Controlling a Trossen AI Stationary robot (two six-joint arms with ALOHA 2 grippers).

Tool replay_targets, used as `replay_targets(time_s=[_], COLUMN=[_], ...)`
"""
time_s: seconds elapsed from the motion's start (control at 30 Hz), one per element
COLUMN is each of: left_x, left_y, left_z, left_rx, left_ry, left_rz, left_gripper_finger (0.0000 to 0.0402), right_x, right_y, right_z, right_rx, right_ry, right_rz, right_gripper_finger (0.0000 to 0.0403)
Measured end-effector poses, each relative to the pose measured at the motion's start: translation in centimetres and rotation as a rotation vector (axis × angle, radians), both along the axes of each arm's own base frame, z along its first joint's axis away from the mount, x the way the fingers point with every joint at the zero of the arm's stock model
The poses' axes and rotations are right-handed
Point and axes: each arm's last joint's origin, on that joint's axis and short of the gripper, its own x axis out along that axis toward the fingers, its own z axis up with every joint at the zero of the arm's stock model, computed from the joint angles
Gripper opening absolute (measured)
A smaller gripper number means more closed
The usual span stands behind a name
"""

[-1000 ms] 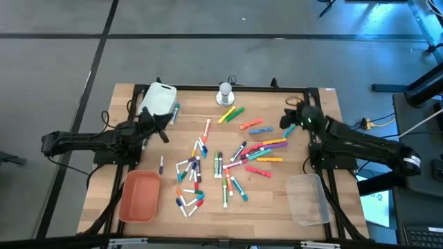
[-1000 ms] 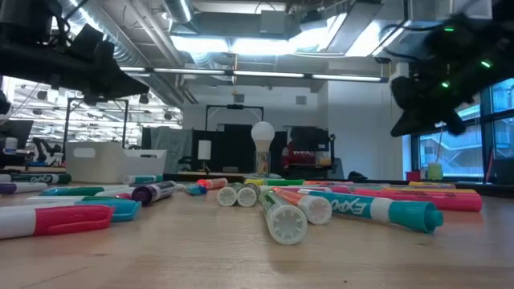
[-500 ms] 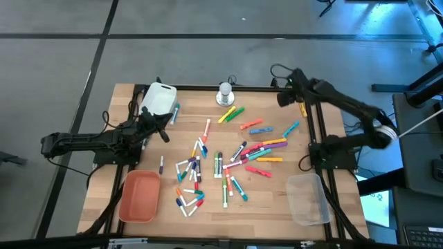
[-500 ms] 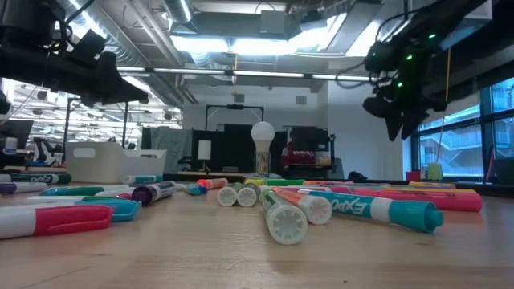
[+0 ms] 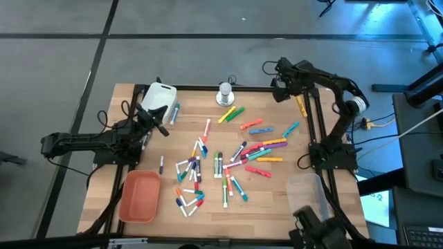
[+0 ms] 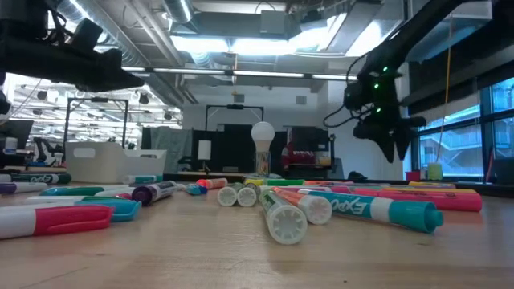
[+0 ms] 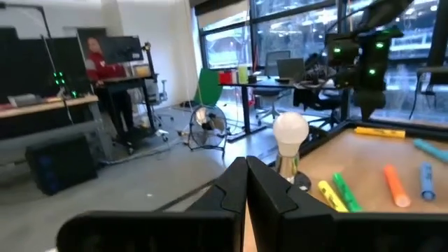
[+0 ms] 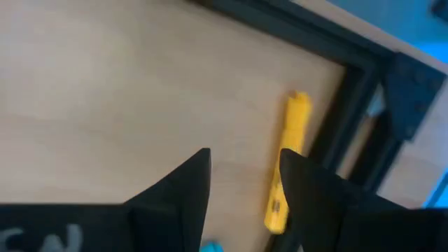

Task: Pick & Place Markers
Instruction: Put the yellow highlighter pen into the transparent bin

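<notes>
The right pincer (image 5: pixel 280 88) hangs with its fingers parted and empty over the far right corner of the table (image 5: pixel 138 149), above a lone yellow marker (image 8: pixel 287 162) lying against the black edge rail (image 8: pixel 350 91). Descending there risks a finger striking the rail, or nudging the smooth round barrel so it rolls. The other markers (image 5: pixel 228 162) lie scattered mid-table: slim, glossy plastic cylinders on matte wood. The left pincer (image 5: pixel 165 133) waits closed, holding nothing, by the white tray (image 5: pixel 158 98).

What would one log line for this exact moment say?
right tool: open, empty, above table's far right corner | yellow marker: lying beside frame | left tool: shut, waiting near white tray
</notes>
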Motion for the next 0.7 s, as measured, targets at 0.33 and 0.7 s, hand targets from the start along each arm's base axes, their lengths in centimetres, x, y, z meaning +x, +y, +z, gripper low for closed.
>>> replay_targets(time_s=[0.33,0.7], left_x=[0.0,-0.1], left_y=[0.0,0.0], left_z=[0.3,0.4], left_rx=[0.109,0.153], left_ry=[0.095,0.137], left_rz=[0.018,0.025], left_gripper_finger=[0.0006,0.0006], right_x=[0.0,0.5], right_y=[-3.5,-5.4], right_z=[-1.8,-3.1], right_rx=[0.296,0.556], right_ry=[0.069,0.158], right_rz=[-0.012,-0.036], right_gripper_finger=[0.0171,0.0171])
